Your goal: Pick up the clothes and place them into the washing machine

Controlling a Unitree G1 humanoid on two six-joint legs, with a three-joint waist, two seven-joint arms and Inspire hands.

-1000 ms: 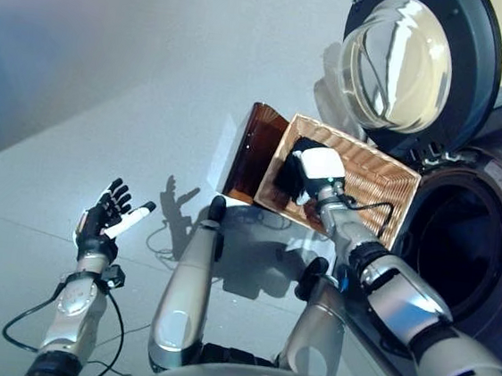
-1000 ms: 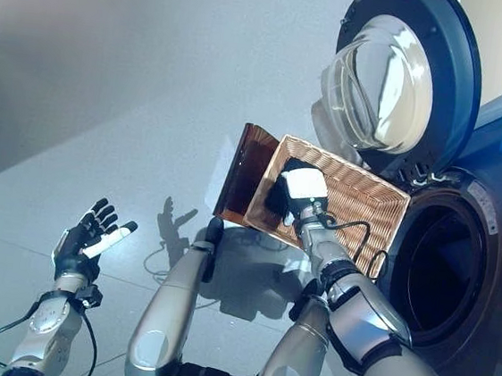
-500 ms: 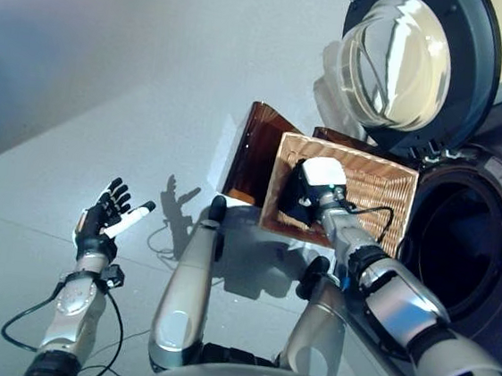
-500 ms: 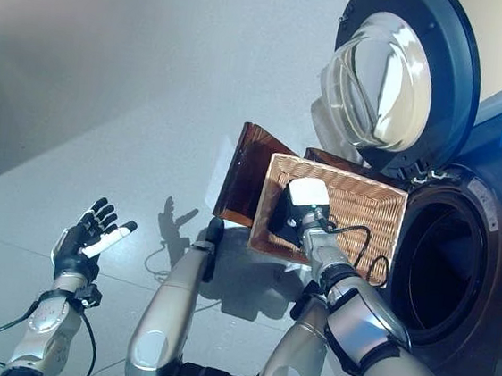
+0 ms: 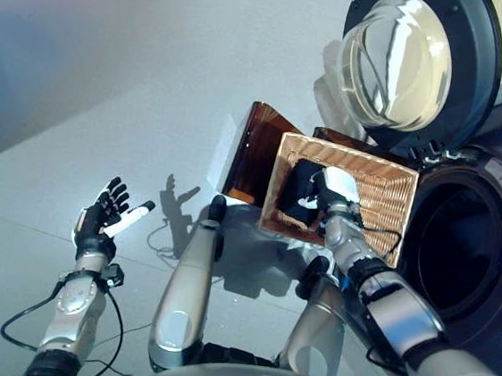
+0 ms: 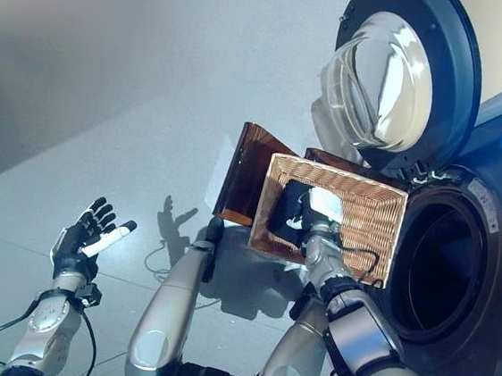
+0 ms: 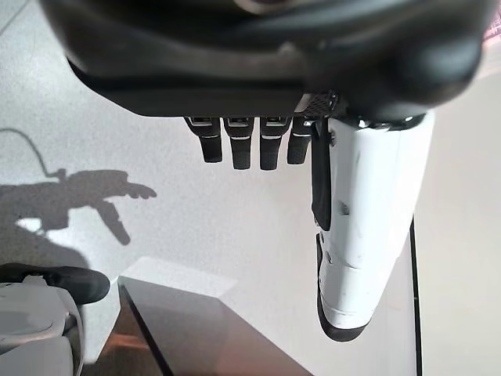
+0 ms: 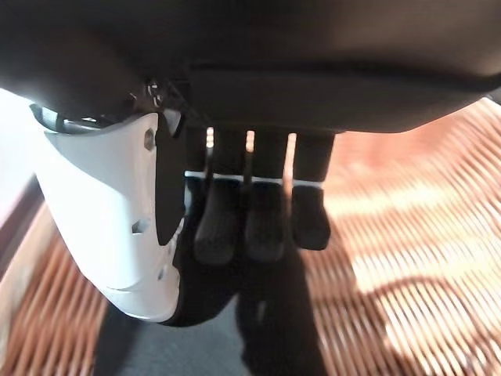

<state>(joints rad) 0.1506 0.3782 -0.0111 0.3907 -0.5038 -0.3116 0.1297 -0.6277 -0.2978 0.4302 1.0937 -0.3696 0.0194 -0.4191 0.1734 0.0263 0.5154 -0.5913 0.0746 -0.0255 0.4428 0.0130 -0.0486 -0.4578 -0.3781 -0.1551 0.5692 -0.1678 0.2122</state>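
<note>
A wicker basket (image 5: 387, 171) rests on a brown stand in front of the washing machine's open drum (image 5: 455, 254). Inside the basket is a dark garment (image 5: 297, 191), seen up close as dark cloth (image 8: 274, 329). My right hand (image 5: 322, 191) reaches into the basket, and its fingers (image 8: 262, 227) curl down onto the cloth with the white-covered thumb close beside them. My left hand (image 5: 99, 219) hangs far to the left over the bare floor, fingers (image 7: 246, 145) straight and holding nothing.
The machine's round glass door (image 5: 408, 61) stands swung open above the basket. The brown translucent stand sticks out past the basket's left side. Grey floor (image 5: 108, 92) spreads out to the left.
The basket has turned squarer to the machine. My right hand has slid to the right inside it, showing more of the dark garment. The left hand has not moved.
</note>
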